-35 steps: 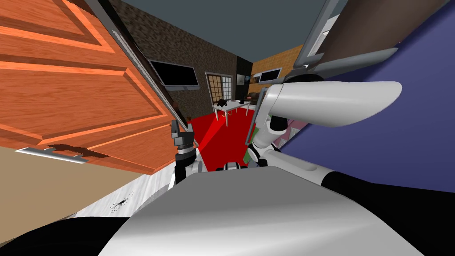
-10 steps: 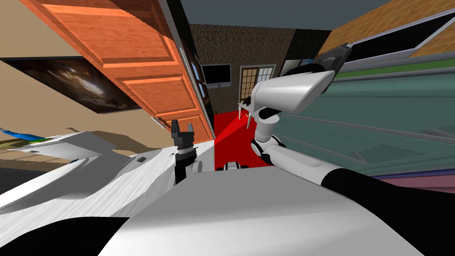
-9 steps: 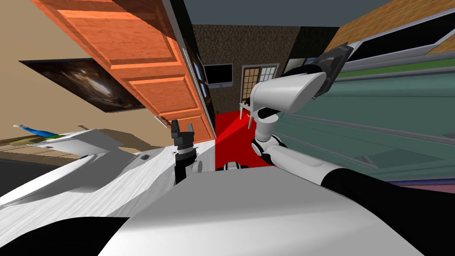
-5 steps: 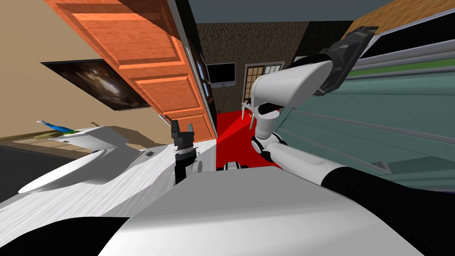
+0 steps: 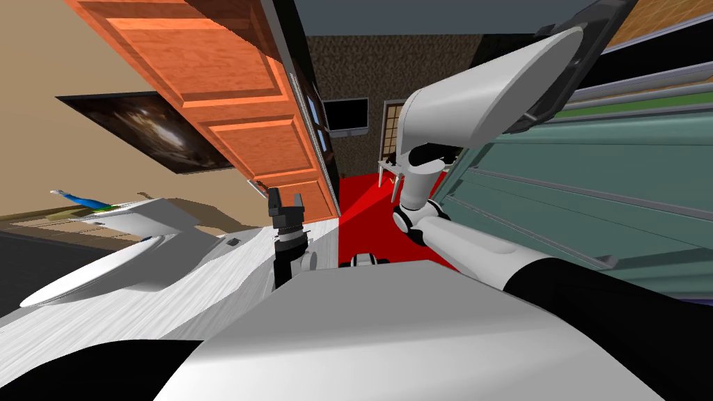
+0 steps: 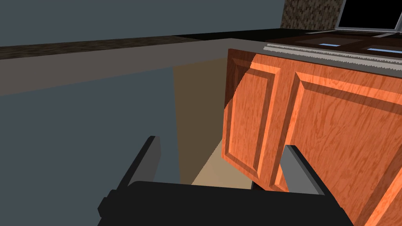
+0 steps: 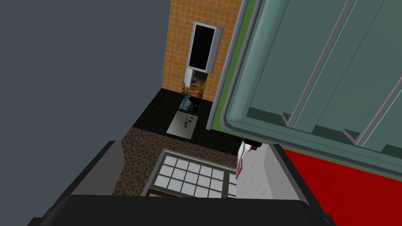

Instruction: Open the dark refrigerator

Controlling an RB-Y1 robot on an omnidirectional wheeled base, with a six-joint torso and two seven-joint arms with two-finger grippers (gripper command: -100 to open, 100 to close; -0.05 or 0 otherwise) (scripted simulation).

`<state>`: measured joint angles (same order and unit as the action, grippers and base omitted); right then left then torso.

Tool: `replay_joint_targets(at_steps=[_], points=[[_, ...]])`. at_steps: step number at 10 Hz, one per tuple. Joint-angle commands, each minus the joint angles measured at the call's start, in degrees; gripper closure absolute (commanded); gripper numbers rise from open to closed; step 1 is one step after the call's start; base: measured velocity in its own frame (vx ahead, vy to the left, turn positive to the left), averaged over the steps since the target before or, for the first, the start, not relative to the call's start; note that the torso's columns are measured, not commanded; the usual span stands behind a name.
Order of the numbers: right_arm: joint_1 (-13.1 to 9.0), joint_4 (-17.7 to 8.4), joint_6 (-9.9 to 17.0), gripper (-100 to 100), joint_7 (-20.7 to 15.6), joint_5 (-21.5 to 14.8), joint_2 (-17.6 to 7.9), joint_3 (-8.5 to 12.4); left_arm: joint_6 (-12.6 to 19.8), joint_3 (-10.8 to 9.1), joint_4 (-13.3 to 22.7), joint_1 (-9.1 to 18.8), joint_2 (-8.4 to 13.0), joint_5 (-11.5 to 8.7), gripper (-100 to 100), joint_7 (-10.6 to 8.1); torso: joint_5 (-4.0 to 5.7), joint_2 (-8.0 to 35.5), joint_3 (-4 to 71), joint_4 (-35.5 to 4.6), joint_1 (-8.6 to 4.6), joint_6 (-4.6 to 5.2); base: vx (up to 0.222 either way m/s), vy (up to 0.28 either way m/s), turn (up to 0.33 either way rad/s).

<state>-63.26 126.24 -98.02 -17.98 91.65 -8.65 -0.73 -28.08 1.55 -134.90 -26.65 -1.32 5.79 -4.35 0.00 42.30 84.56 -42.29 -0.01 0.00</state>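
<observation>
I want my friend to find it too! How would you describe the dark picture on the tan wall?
Look to the big orange wooden door on the robot's left. Just beside it, on the plain tan wall, hangs the picture. It is a dark rectangle with swirly brown clouds, nothing like the bright panelled door.

Our arms wear smooth white shells with black joints, and the right forearm (image 5: 487, 97) is a rounded taper. Our left claw (image 5: 286, 201) is a dark box on a ribbed dark wrist (image 5: 287, 233). The right claw (image 7: 196, 168) carries matching thin grey blades.
</observation>
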Motion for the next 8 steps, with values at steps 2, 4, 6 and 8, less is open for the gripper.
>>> replay_joint_targets(at_steps=[2,4,6,8], points=[[-2.5,-1.1,0.0,-100,-1.4,0.4,-0.3,0.8,0.0,0.0,0.0,0.0,0.0,0.0,0,0.0,0.0,0.0,0.0,0.0,0.01,0.0,0.004,0.001,-0.004],[-2.5,-1.1,0.0,0,-1.5,0.5,-0.3,0.9,0.0,0.0,0.0,0.0,0.0,0.0,0,0.0,0.0,0.0,0.0,0.0,0.0,0.0,0.0,0.0,0.0],[-2.6,-1.1,0.0,0,-1.5,0.5,-0.3,0.9,0.0,0.0,0.0,0.0,0.0,0.0,0,0.0,0.0,0.0,0.0,0.0,0.0,0.0,0.0,0.0,0.0],[-2.6,-1.1,0.0,0,-1.5,0.5,-0.3,0.9,0.0,0.0,0.0,0.0,0.0,0.0,0,0.0,0.0,0.0,0.0,0.0,0.01,0.0,0.0,0.0,0.0]])
